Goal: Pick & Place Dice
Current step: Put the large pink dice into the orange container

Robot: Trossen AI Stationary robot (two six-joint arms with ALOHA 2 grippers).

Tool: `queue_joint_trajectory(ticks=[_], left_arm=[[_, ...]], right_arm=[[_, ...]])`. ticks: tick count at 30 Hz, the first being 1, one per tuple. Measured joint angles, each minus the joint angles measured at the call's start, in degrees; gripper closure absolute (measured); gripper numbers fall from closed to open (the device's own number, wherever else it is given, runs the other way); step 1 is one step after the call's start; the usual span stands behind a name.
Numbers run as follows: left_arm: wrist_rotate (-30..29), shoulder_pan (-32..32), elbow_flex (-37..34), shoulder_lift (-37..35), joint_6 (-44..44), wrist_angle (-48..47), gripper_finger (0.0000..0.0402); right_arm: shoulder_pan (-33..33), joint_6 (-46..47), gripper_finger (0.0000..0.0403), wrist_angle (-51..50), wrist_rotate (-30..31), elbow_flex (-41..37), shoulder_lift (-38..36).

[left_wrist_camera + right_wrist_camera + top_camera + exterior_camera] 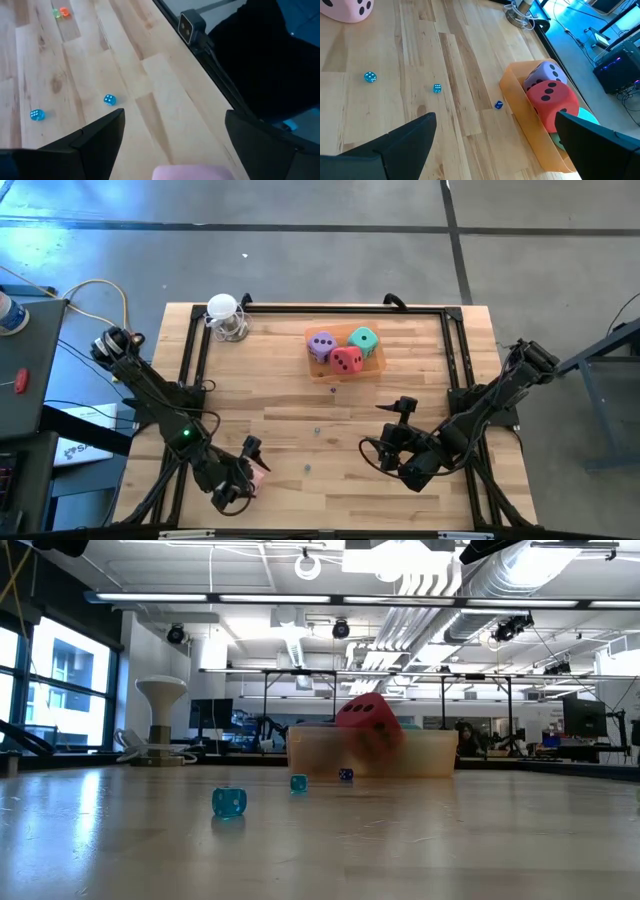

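Note:
The orange tray (pixel 372 366) at the table's far middle holds the purple die (pixel 321 344), the teal die (pixel 364 340) and the red die (pixel 347 360), which rests on top between the other two. The pink die (pixel 260 474) is near the table's near left corner, on the table below the open fingers of my left gripper (pixel 252 470). In the left wrist view only a sliver of the die (pixel 192 173) shows, at the picture's bottom edge. My right gripper (pixel 392 428) hovers open at the near right and points toward the table's left. My left gripper has nothing between its two wide-set fingers, which slant down and point along the near edge toward the table's right. The die's top (pixel 220 172) shows beside one finger (pixel 260 145). The gripper hides part of the die.
Small blue dice (pixel 370 77) (pixel 437 88) (pixel 498 105) lie loose on the wood between the grippers and the tray. Green and orange beads (pixel 60 12) lie farther off. A white stand (pixel 225 315) is at the far left. A black frame (pixel 195 350) rims the table.

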Motion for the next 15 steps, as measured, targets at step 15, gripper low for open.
queue_joint_trajectory(ticks=[15], left_arm=[[-1.54, 0.00, 0.00, 0.04, -0.32, 0.95, 0.0003]], right_arm=[[0.00, 0.02, 0.0003, 0.00, -0.22, 0.01, 0.00]])
